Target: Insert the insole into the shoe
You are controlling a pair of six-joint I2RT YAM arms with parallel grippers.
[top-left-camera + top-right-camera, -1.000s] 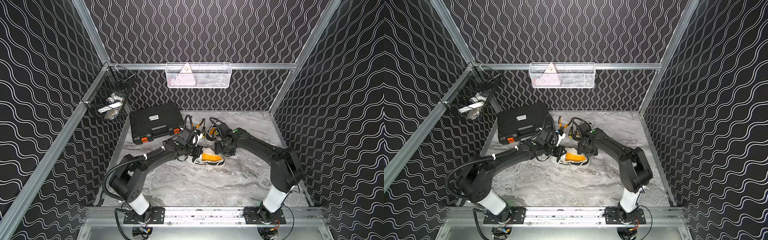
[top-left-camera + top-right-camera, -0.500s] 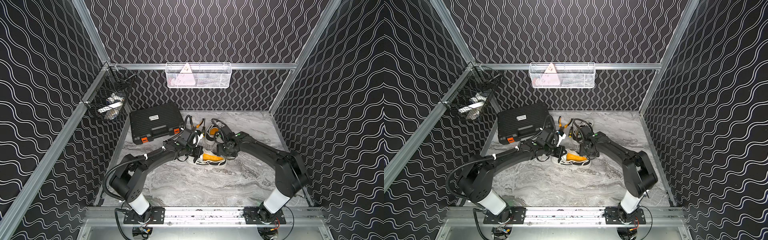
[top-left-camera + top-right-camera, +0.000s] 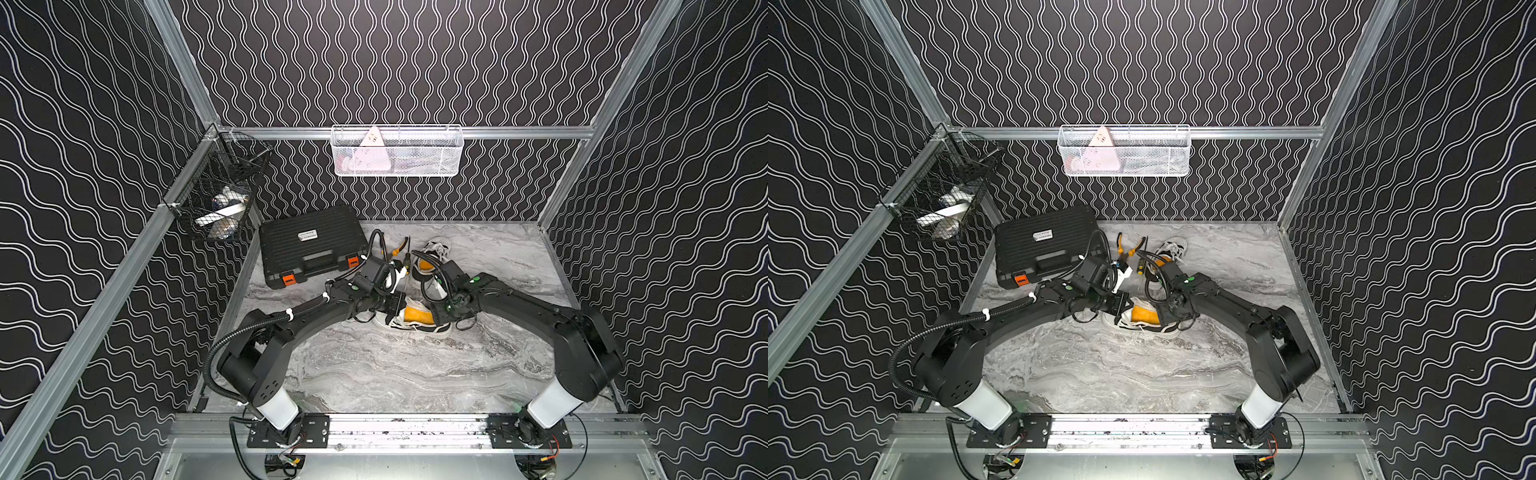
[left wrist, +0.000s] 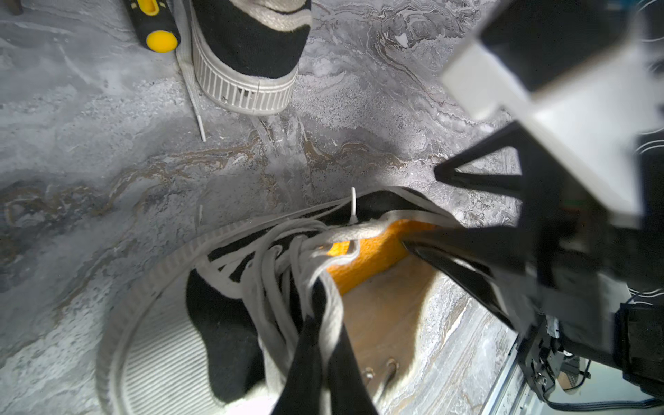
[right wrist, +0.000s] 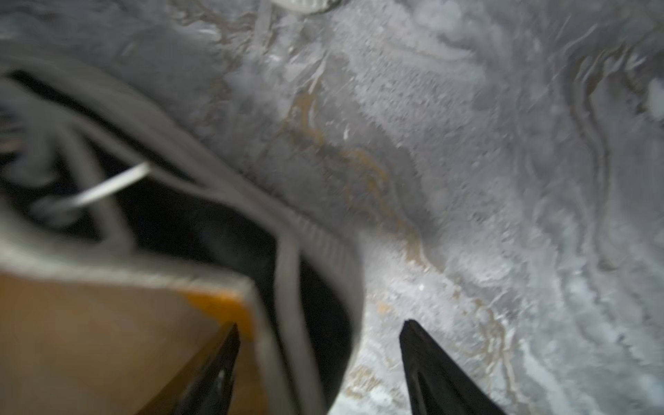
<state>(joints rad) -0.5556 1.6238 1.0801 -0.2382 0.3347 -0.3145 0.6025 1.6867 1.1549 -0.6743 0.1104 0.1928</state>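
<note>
On shoe [image 3: 415, 323], left jaws clamped shut.

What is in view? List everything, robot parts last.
near shoe: one, black with white sole, table centre
far shoe: one, same colours, behind it
insole: unclear; near shoe's inside shows orange and tan
tool case: one, black, back left
pliers: one, orange-handled, beside case
screwdriver: one, yellow-black, by far shoe
white basket: one, back wall
black basket: one, left wall
table: one, grey marble
left tool: one, black, shut on near shoe's laces
right tool: one, black, open, astride its heel
</note>
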